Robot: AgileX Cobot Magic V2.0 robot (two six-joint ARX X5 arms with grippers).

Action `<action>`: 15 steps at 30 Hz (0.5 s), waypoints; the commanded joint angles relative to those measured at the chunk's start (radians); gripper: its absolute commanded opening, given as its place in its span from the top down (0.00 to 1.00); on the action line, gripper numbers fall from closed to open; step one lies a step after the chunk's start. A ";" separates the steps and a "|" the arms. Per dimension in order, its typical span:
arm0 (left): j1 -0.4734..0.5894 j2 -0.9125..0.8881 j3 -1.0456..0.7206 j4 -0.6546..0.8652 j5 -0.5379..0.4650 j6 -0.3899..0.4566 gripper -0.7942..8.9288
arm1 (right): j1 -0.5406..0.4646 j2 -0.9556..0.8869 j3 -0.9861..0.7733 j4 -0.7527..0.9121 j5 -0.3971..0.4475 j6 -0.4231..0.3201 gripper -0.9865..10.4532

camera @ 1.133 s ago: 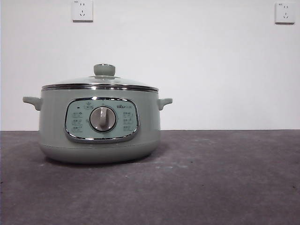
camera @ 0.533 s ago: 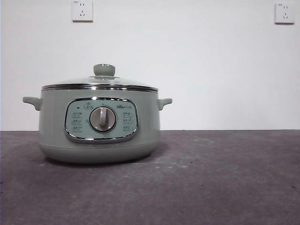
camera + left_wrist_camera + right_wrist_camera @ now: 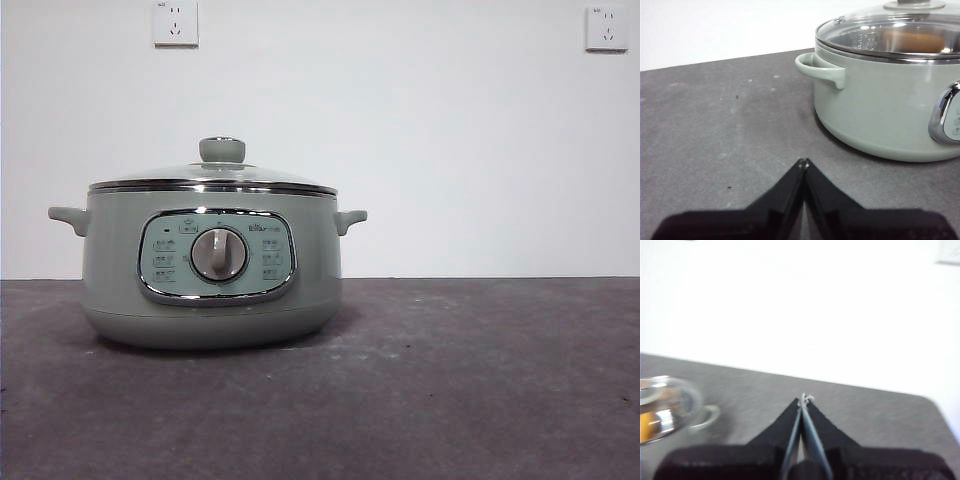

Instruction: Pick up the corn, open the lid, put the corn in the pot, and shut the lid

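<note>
The pale sage-green pot stands on the left half of the table. The glass lid sits shut on it, knob on top. Neither arm shows in the front view. In the left wrist view the pot is close by, and through the lid an orange-brown shape, the corn, lies inside. My left gripper is shut and empty, low over the table beside the pot. My right gripper is shut and empty, away from the pot; its blurred view shows the lid with yellow corn under it.
The dark grey table stretches to the right of the pot. A white wall stands behind with two sockets. The table's far right corner shows in the right wrist view.
</note>
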 commanded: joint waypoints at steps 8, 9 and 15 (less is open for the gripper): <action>0.003 0.000 -0.010 0.010 0.000 -0.007 0.92 | -0.096 -0.226 -0.592 0.415 -0.002 -0.019 0.91; 0.003 0.000 -0.010 0.010 0.000 -0.007 0.92 | -0.096 -0.245 -0.636 0.437 -0.002 -0.019 0.91; 0.003 0.000 -0.010 0.010 0.000 -0.007 0.92 | -0.096 -0.356 -0.831 0.467 -0.002 -0.017 0.91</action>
